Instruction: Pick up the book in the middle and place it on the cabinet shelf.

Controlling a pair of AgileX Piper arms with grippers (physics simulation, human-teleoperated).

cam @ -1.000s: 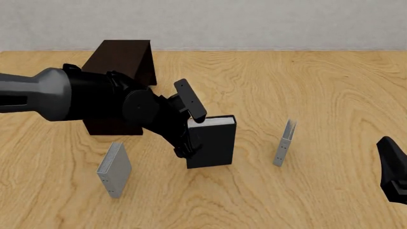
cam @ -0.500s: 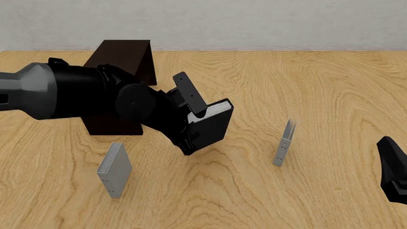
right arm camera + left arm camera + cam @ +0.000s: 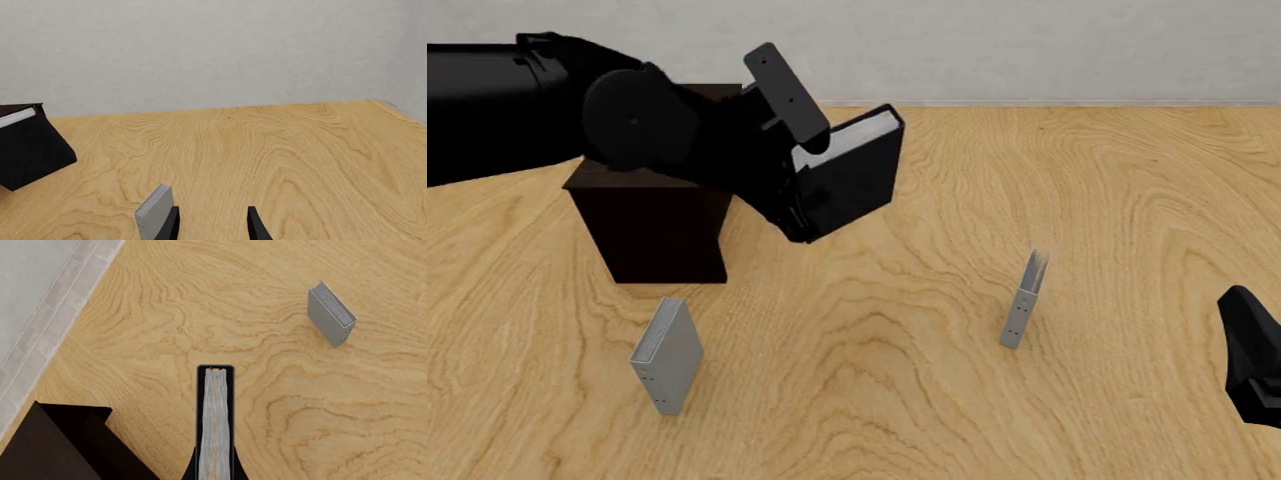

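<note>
The thick black book (image 3: 851,172) hangs tilted in the air, clear of the table, with my left gripper (image 3: 803,170) shut on it. In the left wrist view its white page edge (image 3: 215,425) runs straight out between the fingers. The dark cabinet shelf (image 3: 654,235) stands just left of the book, partly hidden by my left arm; a corner of the cabinet shelf (image 3: 60,450) shows in the left wrist view. In the right wrist view the book (image 3: 30,145) floats at the far side. My right gripper (image 3: 211,225) is open and low at the table's right, holding nothing.
A thin grey book (image 3: 669,355) stands upright in front of the cabinet. Another thin grey book (image 3: 1025,298) stands to the right; it also shows as a grey book (image 3: 331,314) in the left wrist view and a grey book (image 3: 155,211) by my right fingers.
My left arm has lifted the black book off the table and carried it up and back toward the cabinet, tilting it further. The right arm has stayed still.
</note>
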